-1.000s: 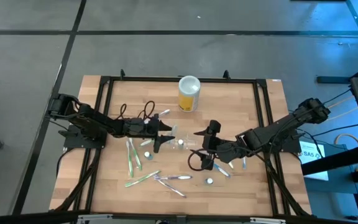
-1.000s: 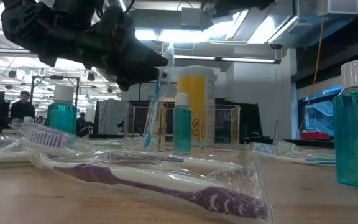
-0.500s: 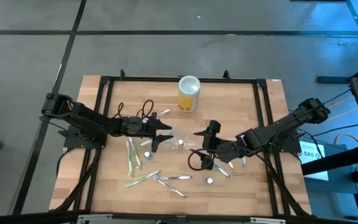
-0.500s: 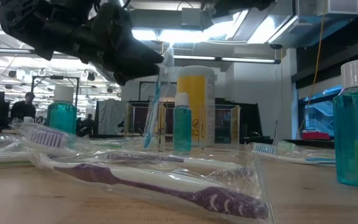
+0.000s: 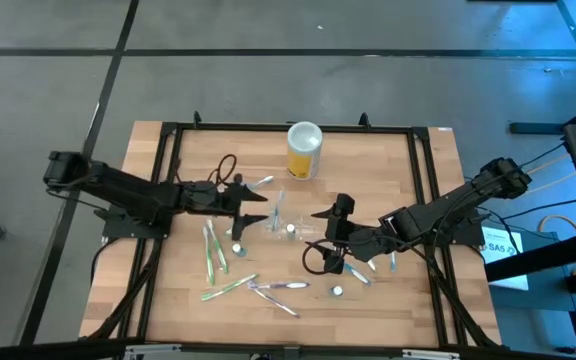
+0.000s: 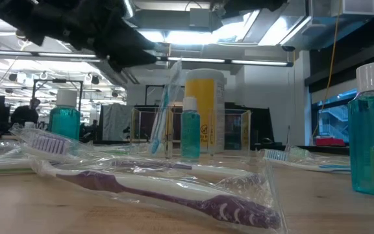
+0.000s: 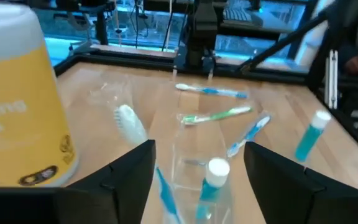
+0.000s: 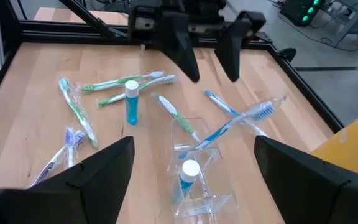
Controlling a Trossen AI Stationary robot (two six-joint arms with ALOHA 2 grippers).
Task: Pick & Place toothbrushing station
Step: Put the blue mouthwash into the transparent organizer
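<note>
The table is pale wood, smooth and matt, edged by a black metal frame; the container is clear, glossy plastic; the canister is yellow plastic with a white lid; the purple toothbrush lies in crinkled, shiny film; the bottle is translucent teal plastic.

Even, bright overhead light; ceiling strip lamps glare in the low view; the near purple wrapped toothbrush blurs; wrist views soft.
</note>
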